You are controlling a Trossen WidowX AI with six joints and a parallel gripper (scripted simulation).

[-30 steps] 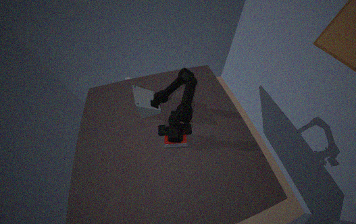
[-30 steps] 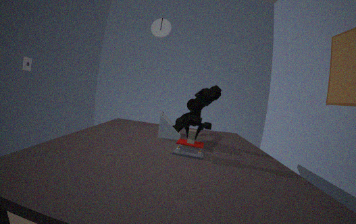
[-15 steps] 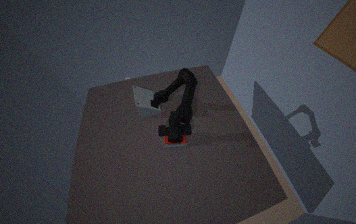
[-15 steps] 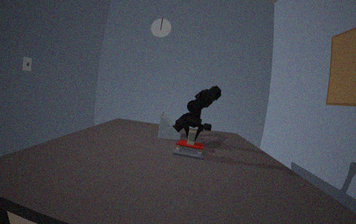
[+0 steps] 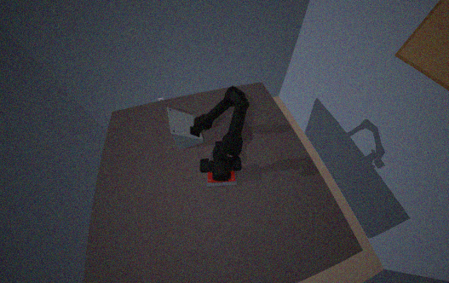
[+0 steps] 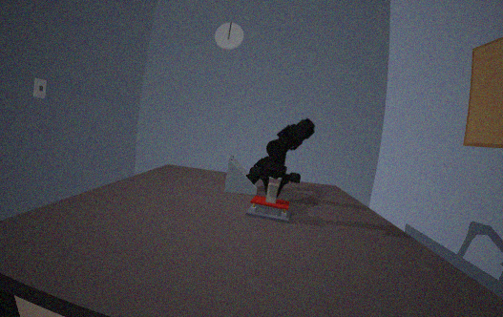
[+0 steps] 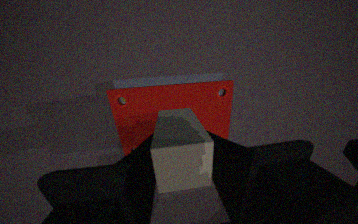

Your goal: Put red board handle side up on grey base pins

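The red board (image 5: pixel 215 180) (image 6: pixel 259 200) (image 7: pixel 135 112) is roughly level over the grey base (image 5: pixel 221 184) (image 6: pixel 268 216) (image 7: pixel 170 80), handle side up. Its pale square handle (image 6: pixel 272 195) (image 7: pixel 182 165) stands upright. My gripper (image 6: pixel 272 187) (image 7: pixel 177 132) is shut on the handle. In the exterior view, posts with small gold spots show under the board's front corners. In the wrist view, two far holes show; the left has a gold tint, the right looks pale. Whether pins pass through them cannot be told. The near holes are hidden by my fingers.
A pale wedge-shaped block (image 5: pixel 181 121) (image 6: pixel 238 179) stands behind and left of the base, close to my arm's lower part. The brown table (image 5: pixel 152 222) (image 6: pixel 160 248) has a lighter wooden edge on the right in the top view.
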